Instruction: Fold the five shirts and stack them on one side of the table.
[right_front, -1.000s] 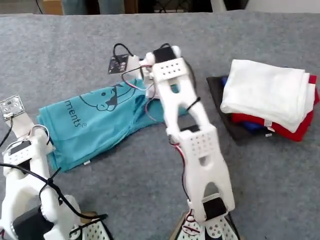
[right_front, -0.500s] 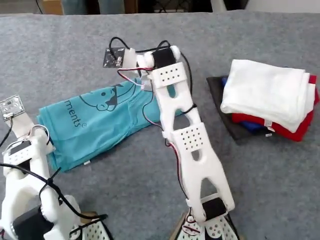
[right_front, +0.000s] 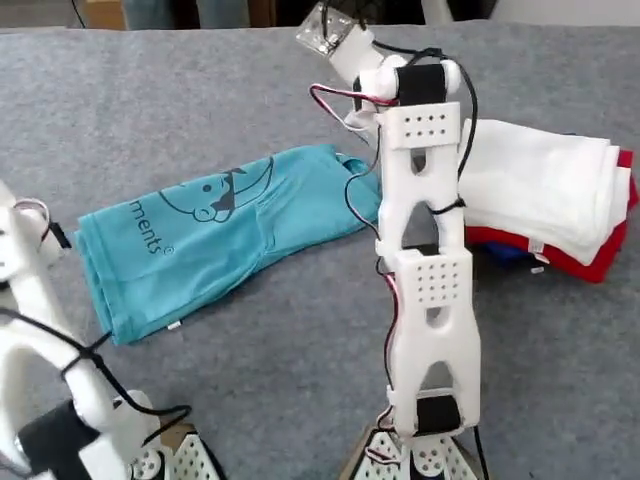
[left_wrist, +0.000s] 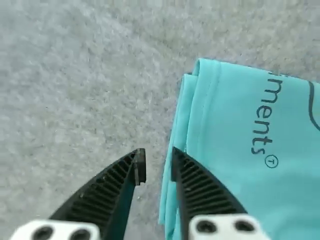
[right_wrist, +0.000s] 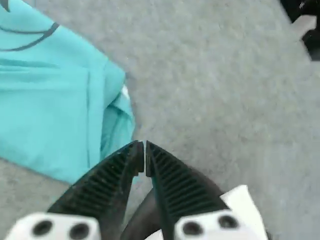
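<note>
Lifted off the teal shirt, the right gripper hangs pressed together and empty beside one end of it. The left gripper, slightly spread, hovers over the opposite edge.

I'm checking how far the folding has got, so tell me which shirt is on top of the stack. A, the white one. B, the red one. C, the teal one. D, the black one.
A, the white shirt lies on top, with a red shirt showing under it, and the teal shirt lies apart from them on the table.
</note>
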